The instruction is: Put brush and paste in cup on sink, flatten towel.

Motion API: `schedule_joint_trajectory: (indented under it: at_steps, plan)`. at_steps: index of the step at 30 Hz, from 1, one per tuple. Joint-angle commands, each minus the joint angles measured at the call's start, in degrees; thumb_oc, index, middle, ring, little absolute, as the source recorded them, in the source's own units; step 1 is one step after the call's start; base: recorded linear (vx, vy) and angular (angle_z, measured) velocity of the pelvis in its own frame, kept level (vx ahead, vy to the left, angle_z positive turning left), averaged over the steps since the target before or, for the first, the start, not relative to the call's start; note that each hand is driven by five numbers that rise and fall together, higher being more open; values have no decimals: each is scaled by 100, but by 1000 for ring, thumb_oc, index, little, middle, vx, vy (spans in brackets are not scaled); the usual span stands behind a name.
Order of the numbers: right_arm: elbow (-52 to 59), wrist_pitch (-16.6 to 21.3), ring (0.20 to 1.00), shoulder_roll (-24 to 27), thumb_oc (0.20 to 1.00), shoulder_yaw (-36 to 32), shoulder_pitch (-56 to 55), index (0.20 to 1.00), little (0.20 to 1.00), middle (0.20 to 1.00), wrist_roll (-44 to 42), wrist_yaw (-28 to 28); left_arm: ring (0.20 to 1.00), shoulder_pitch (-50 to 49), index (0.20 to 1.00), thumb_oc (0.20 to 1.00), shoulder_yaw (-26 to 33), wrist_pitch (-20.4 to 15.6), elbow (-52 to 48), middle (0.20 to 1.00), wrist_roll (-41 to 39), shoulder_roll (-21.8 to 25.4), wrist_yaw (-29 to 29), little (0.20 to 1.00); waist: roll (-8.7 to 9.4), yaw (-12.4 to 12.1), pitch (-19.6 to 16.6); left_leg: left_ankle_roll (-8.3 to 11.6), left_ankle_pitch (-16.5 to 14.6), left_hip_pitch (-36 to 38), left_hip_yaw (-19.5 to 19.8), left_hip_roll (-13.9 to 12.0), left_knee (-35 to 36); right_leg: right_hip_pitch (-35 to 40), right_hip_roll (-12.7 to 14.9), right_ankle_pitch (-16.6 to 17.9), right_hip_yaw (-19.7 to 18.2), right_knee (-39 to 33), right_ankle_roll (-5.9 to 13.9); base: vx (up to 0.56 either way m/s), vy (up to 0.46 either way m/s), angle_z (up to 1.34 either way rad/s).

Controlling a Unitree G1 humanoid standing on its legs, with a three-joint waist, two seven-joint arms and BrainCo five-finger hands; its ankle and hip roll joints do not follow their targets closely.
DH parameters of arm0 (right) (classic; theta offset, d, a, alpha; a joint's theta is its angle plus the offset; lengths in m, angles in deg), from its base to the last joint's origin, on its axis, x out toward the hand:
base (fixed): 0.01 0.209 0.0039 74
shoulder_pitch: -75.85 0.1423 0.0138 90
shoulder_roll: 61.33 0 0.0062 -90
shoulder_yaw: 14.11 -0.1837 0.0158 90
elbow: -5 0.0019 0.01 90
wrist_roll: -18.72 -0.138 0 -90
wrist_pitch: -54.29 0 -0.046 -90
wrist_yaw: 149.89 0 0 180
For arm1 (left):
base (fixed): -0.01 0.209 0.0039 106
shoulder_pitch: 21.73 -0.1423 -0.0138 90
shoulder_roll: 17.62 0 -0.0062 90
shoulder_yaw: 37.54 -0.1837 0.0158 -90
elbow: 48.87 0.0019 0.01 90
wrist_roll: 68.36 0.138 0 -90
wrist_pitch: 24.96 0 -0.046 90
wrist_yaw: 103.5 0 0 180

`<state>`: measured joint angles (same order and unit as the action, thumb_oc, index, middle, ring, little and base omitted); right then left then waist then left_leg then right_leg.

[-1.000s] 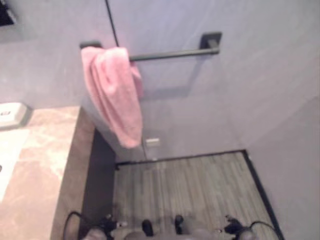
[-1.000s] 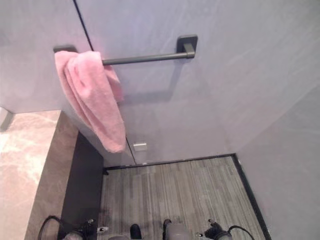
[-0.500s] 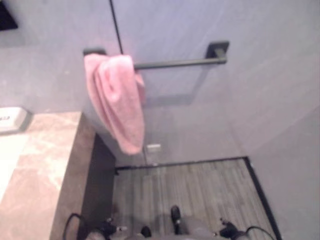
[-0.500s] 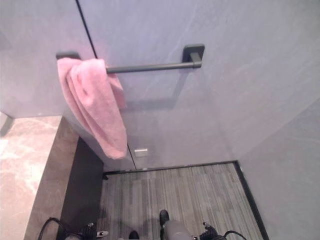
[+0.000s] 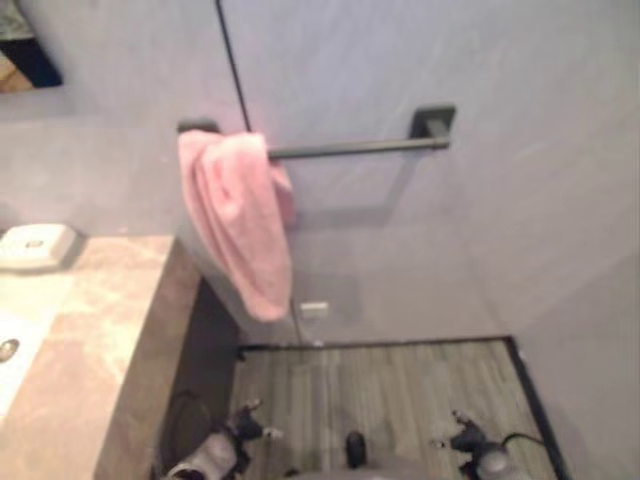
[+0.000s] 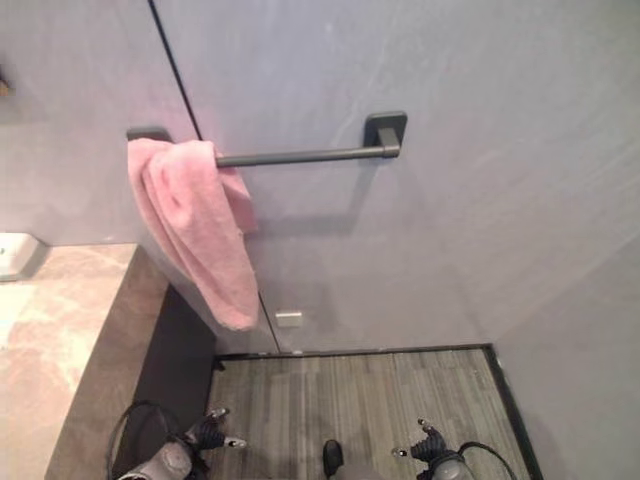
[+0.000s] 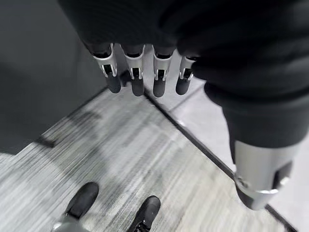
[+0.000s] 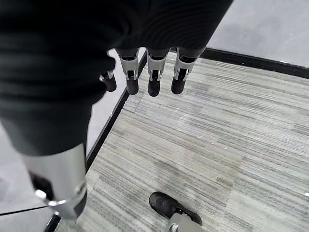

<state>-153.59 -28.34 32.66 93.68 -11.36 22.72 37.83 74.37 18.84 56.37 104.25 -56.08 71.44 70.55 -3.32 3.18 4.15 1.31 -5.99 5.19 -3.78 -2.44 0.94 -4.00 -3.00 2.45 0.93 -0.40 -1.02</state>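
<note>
A pink towel (image 5: 240, 220) hangs bunched in a thick fold over the left end of a dark wall bar (image 5: 350, 148); the bar's right part is bare. Both hands hang low, well above the floor, far below the towel. My left hand (image 7: 137, 72) points down with straight fingers and holds nothing; it also appears at the lower left (image 6: 170, 460). My right hand (image 8: 152, 72) is likewise open and empty, over the striped floor at the lower right (image 6: 440, 465).
A brown marble counter (image 5: 100, 340) runs along the left, with a white sink basin (image 5: 20, 310) at its edge and a white dish (image 5: 35, 245) at the back. Grey walls close the corner; striped grey floor (image 6: 350, 400) lies below.
The whole picture has shifted, so the camera moved; towel and bar sit lower in view. Both hands show a little higher at the bottom edge.
</note>
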Motion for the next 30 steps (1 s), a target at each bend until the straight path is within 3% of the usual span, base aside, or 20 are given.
schedule_joint_trajectory:
  at_steps: [1,7,10,12,13,20,30]
  plan:
    - [-170,183,1000,-8,1000,292,165,1000,1000,1000,33,193,1000,277,1000,1000,-139,-303,-331,1000,350,162,-60,1000,285,44,60,-181,-64,-112,111,516,-134,352,178,-472,-273,62,435,0,0,0]
    - [-237,192,1000,-39,1000,386,280,1000,1000,1000,32,232,1000,522,1000,1000,-394,-463,-1253,1000,294,287,41,1000,213,76,9,-197,65,-45,60,509,134,379,223,-352,-293,-101,448,0,0,0]
    - [-161,200,1000,-27,1000,453,329,1000,1000,1000,43,228,1000,703,1000,1000,-504,-646,-2855,1000,62,676,311,1000,156,73,-3,-212,128,28,35,522,296,408,252,-269,-332,-207,475,1,25,-3]
    - [-165,196,1000,-38,1000,473,343,1000,1000,1000,46,220,1000,732,1000,1000,-479,-674,-3106,1000,13,763,347,1000,154,67,-6,-216,131,40,31,523,314,416,257,-255,-336,-226,480,-2,24,-4]
    - [-143,189,1000,-39,1000,514,341,1000,1000,1000,76,187,1000,773,1000,1000,-394,-726,-3814,1000,-122,977,431,1000,148,53,-7,-221,152,54,20,529,361,425,268,-225,-334,-250,493,0,0,0]
    - [-245,105,1000,-49,1000,455,150,1000,1000,1000,103,14,1000,362,1000,1000,625,-763,-6128,1000,-1016,2002,661,1000,179,-87,-47,-235,168,108,117,547,406,533,320,-180,-234,-325,514,-2,9,0]
    - [-343,20,1000,-35,1000,437,13,1000,1000,1000,191,-185,1000,-539,1000,1000,1980,-1020,-7525,1000,-2897,2891,971,1000,229,-217,-71,-246,167,125,205,576,406,598,384,-98,-172,-396,545,-10,33,8]
